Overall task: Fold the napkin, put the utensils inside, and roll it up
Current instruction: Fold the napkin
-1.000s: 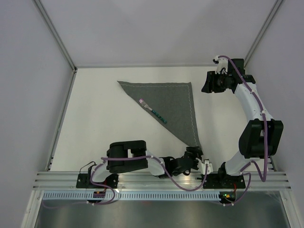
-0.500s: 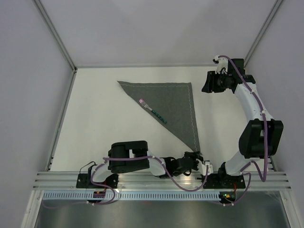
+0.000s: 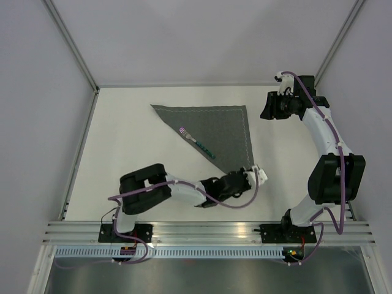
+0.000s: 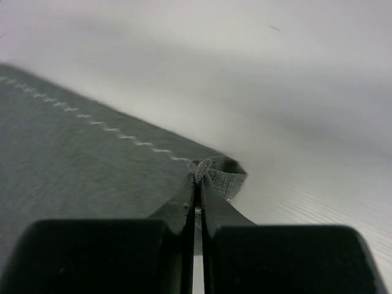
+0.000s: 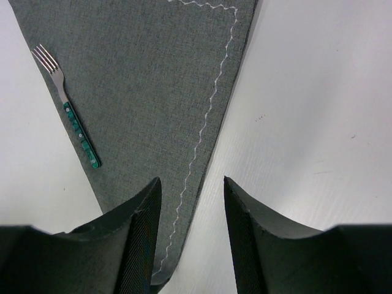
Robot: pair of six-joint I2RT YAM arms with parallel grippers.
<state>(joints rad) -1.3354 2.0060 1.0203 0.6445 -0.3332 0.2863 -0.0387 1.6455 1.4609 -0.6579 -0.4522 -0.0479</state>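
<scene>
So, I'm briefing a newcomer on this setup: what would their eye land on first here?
Most likely the dark grey napkin, a big triangle in the middle of the top view, with the small teal-handled fork lying along its left slanted edge. Next, the left claw, shut on the napkin's near corner, which bunches at its tips. The right claw hangs open at the far right, looking down on the cloth.

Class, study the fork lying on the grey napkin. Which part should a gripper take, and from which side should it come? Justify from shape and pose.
Probably take the fork by its teal handle, coming from straight above with the fingers closing across its width. It lies flat on the napkin beside the diagonal edge, so only the handle's slim, straight sides offer purchase.
</scene>
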